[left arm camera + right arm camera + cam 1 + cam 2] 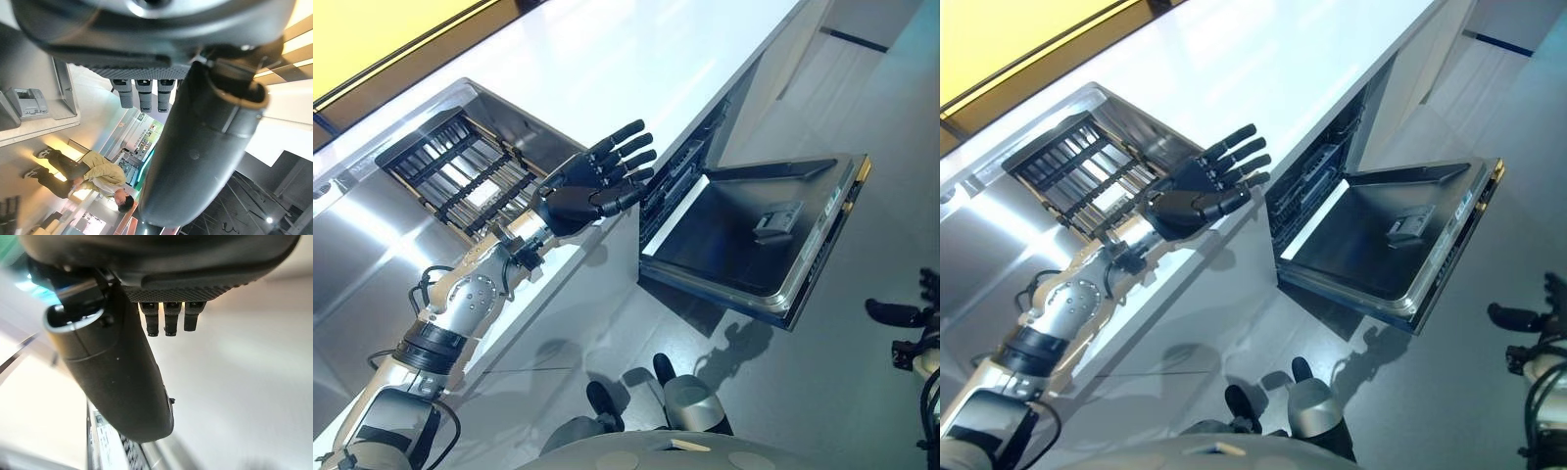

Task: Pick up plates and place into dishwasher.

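Note:
No plate is in sight. My left hand [587, 191] is raised, palm up, over the front edge of the white counter [636, 59], just left of the open dishwasher. Its fingers [145, 95] are straight and spread, the thumb [205, 147] is extended, and it holds nothing. The dishwasher door [744, 235] lies folded down flat, and a dark rack [680, 166] shows inside the opening. My right hand [896, 313] hangs low at the far right above the floor, with straight fingers [168, 318] and nothing in it.
A steel sink [533, 132] is set in the counter behind my left hand, with a black slatted dish rack [460, 171] in it. A detergent cup [775, 223] sits on the inside of the door. A person in a beige jacket [98, 176] stands far off.

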Available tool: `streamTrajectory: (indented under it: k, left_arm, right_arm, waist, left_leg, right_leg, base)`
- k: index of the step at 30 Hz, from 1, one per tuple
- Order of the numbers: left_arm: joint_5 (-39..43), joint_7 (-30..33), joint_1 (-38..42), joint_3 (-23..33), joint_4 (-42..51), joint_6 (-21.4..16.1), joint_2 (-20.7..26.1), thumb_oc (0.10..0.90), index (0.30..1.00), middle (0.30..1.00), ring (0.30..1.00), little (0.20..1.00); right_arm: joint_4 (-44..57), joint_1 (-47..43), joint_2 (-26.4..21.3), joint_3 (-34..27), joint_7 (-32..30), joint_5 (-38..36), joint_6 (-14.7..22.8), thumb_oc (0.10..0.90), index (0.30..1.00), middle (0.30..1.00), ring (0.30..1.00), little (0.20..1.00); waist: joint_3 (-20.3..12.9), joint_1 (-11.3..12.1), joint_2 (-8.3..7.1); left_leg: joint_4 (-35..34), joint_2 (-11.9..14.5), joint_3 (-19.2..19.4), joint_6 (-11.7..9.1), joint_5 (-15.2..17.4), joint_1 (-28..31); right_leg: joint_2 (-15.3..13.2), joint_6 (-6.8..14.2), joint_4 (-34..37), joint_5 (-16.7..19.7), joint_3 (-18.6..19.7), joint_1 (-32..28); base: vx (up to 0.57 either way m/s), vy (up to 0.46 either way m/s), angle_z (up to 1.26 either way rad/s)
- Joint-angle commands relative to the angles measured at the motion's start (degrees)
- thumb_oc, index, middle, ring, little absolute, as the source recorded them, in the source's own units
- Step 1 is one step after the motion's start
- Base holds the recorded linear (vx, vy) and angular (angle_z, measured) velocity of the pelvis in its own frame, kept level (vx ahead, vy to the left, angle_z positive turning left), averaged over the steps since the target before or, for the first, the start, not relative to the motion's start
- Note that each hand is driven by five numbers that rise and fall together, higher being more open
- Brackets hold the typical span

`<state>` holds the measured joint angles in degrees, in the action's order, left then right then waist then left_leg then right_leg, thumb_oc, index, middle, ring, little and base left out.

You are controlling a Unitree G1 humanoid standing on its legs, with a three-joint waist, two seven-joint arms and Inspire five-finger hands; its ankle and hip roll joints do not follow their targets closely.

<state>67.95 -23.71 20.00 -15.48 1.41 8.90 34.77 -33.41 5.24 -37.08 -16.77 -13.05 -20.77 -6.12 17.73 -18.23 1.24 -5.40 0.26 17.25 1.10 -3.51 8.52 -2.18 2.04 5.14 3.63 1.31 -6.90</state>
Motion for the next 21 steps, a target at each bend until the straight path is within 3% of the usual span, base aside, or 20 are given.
streamTrajectory:
  k: [1, 4, 8, 9, 12, 14, 16, 17, 18, 21]
  left_arm:
    - [1.1, -0.5, 4.8, 0.8, 1.7, -2.1, -3.2, 0.8, 0.9, 0.9, 0.9, 0.9]
    - [1.9, -0.2, 5.7, -0.3, 1.7, -1.4, -3.4, 0.8, 0.9, 0.9, 0.9, 0.9]
    - [2.6, 0.2, 6.4, -1.6, 2.1, -0.8, -3.4, 0.8, 0.9, 0.9, 0.9, 0.9]
    - [3.2, 1.2, 7.4, -2.7, 3.1, 0.0, -3.7, 0.8, 0.9, 0.9, 0.9, 0.9]
    - [3.9, 1.6, 8.0, -3.5, 3.4, 0.2, -3.9, 0.8, 0.9, 0.9, 0.9, 0.9]
    - [3.7, 1.8, 8.3, -4.0, 4.1, 0.4, -4.4, 0.8, 0.9, 0.9, 0.9, 0.9]
    - [3.7, 1.5, 8.7, -4.4, 4.6, -0.1, -5.1, 0.8, 0.9, 0.9, 0.9, 0.9]
    - [3.7, 1.5, 8.7, -4.3, 4.6, -0.1, -5.2, 0.8, 0.9, 0.9, 0.9, 0.9]
    - [4.2, 1.6, 9.1, -4.7, 4.9, -0.6, -5.5, 0.8, 0.9, 0.9, 0.9, 0.9]
    - [4.2, -0.2, 9.1, -5.3, 4.5, -1.6, -5.9, 0.8, 0.9, 0.9, 0.9, 0.9]
  right_arm:
    - [-7.4, -6.8, -1.3, -0.5, 4.9, -19.2, 7.8, 0.8, 0.9, 0.9, 0.9, 0.9]
    - [-15.2, -9.4, 0.8, -0.4, 9.2, -25.4, 11.5, 0.8, 0.9, 0.9, 0.9, 0.9]
    - [-21.2, -11.8, 1.5, -1.1, 11.0, -31.4, 13.3, 0.8, 0.9, 0.9, 0.9, 0.9]
    - [-25.9, -14.2, 2.4, -1.8, 12.3, -41.6, 15.0, 0.8, 0.9, 0.9, 0.9, 0.9]
    - [-28.4, -15.4, 2.5, -2.3, 13.3, -45.0, 16.8, 0.8, 0.9, 0.9, 0.9, 0.9]
    - [-29.9, -17.4, 2.7, -2.7, 16.9, -51.6, 18.9, 0.8, 0.9, 0.9, 0.9, 0.9]
    - [-29.5, -18.8, 2.9, -1.9, 23.4, -57.7, 17.9, 0.8, 0.9, 0.9, 0.9, 0.9]
    - [-29.6, -19.0, 2.9, -1.8, 24.3, -58.1, 17.7, 0.8, 0.9, 0.9, 0.9, 0.9]
    - [-27.4, -20.4, 3.6, 0.2, 30.7, -59.0, 17.0, 0.8, 0.9, 0.9, 0.9, 0.9]
    - [-20.7, -22.4, 5.3, 6.6, 41.1, -58.5, 17.7, 0.8, 0.9, 0.9, 0.9, 0.9]
  waist:
    - [-2.9, 2.7, 1.67]
    - [-3.4, 3.9, 2.19]
    - [-3.5, 4.9, 3.01]
    - [-3.1, 5.7, 4.27]
    - [-2.8, 6.1, 5.27]
    - [-1.9, 6.5, 7.03]
    - [-0.9, 6.7, 8.72]
    - [-0.8, 6.7, 8.85]
    - [-0.2, 6.9, 9.95]
    - [0.3, 7.5, 11.05]
  left_leg:
    - [1.0, 0.5, -0.1, 0.4, 6.1, 2.6]
    - [1.4, 0.5, -0.6, 0.3, 6.0, 2.2]
    - [1.6, 0.5, -1.3, 0.3, 6.0, 2.0]
    - [1.9, 0.3, -2.5, 0.3, 5.9, 1.6]
    - [2.2, 0.2, -3.0, 0.2, 5.8, 1.2]
    - [2.9, -0.1, -3.6, -0.1, 5.6, 0.4]
    - [3.6, -0.4, -4.1, -0.4, 5.4, -0.4]
    - [3.6, -0.4, -4.2, -0.4, 5.3, -0.5]
    - [3.9, -0.7, -4.8, -0.6, 5.1, -0.9]
    - [4.1, -1.1, -5.9, -0.8, 4.8, -1.4]
  right_leg:
    - [2.9, 3.2, -8.4, -4.4, -3.6, 3.9]
    - [2.8, 3.0, -8.0, -4.2, -3.7, 3.9]
    - [2.8, 2.9, -8.0, -4.2, -4.0, 3.7]
    - [2.8, 2.5, -8.1, -4.5, -4.0, 3.7]
    - [2.6, 2.4, -8.2, -4.6, -4.1, 3.8]
    - [2.2, 2.1, -8.5, -4.9, -4.3, 4.3]
    - [1.8, 1.7, -8.7, -4.9, -4.3, 4.6]
    - [1.7, 1.7, -8.7, -4.9, -4.4, 4.6]
    - [1.4, 1.5, -8.7, -4.9, -4.3, 4.7]
    - [1.0, 1.2, -8.8, -5.0, -4.6, 4.7]
  base:
    - [0.01, -0.062, -0.04]
    - [0.02, -0.06, 0.0]
    - [0.01, -0.035, 0.04]
    - [0.0, -0.06, 0.08]
    - [-0.03, -0.043, 0.09]
    - [-0.07, -0.011, 0.17]
    - [-0.07, 0.017, 0.1]
    - [-0.07, 0.038, 0.08]
    - [-0.05, 0.044, 0.07]
    - [-0.05, 0.02, 0.01]
